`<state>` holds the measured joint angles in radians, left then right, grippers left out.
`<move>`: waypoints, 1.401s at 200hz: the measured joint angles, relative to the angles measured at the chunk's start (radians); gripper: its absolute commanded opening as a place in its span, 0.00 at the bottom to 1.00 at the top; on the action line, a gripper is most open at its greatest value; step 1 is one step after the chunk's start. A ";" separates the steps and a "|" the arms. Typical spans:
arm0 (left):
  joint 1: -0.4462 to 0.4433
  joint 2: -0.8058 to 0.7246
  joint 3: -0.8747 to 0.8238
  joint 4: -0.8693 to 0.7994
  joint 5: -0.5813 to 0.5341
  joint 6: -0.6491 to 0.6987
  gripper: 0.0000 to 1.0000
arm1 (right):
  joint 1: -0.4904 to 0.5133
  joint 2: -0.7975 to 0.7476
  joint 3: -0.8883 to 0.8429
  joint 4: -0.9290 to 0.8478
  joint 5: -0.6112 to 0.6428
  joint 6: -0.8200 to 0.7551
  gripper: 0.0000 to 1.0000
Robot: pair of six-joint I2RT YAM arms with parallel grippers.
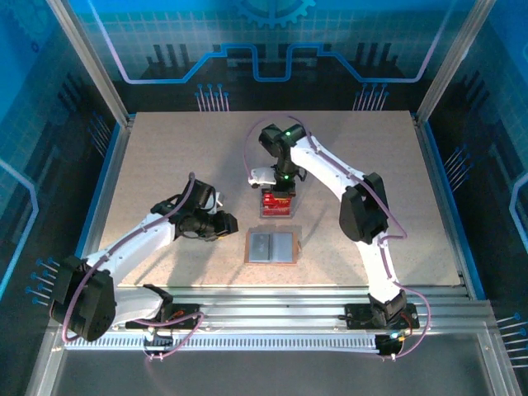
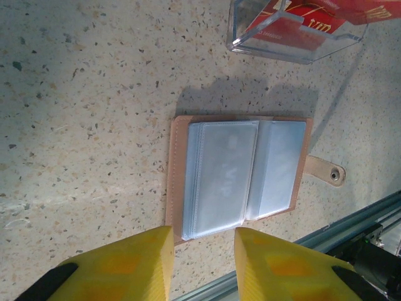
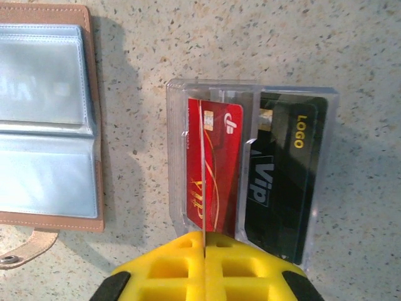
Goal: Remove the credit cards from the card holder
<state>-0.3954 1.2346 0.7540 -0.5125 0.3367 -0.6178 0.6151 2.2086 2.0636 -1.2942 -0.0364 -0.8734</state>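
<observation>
- Right gripper: its yellow fingers are pressed together on a thin red credit card, which is seen edge-on and runs straight out from the tips.
- The held card hangs over the left-hand compartment (as the right wrist view shows it) of the clear plastic box. Its long axis runs along that compartment, so letting it go there looks like the step in hand.
- A second red card lies flat in the same compartment. A black VIP card sits in the other one, past the divider.
- The divider is just beside the held edge, so a sideways drift could catch on it.
- Left gripper: its fingers are apart with nothing between them, poised just short of the card holder.
- The card holder lies open and flat on the speckled table, between the box and the arm bases. Its snap strap points sideways, and the left arm is the nearer one.
- Faint "VIP" lettering shows on one pale sleeve; I cannot tell whether a card sits inside.
</observation>
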 measured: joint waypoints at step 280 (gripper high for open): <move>0.009 -0.045 -0.020 -0.007 0.000 0.000 0.32 | 0.009 0.083 0.040 -0.027 -0.007 0.008 0.18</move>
<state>-0.3866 1.1896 0.7338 -0.5194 0.3367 -0.6182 0.6239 2.2913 2.1033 -1.3209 -0.0433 -0.8654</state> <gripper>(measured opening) 0.320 0.142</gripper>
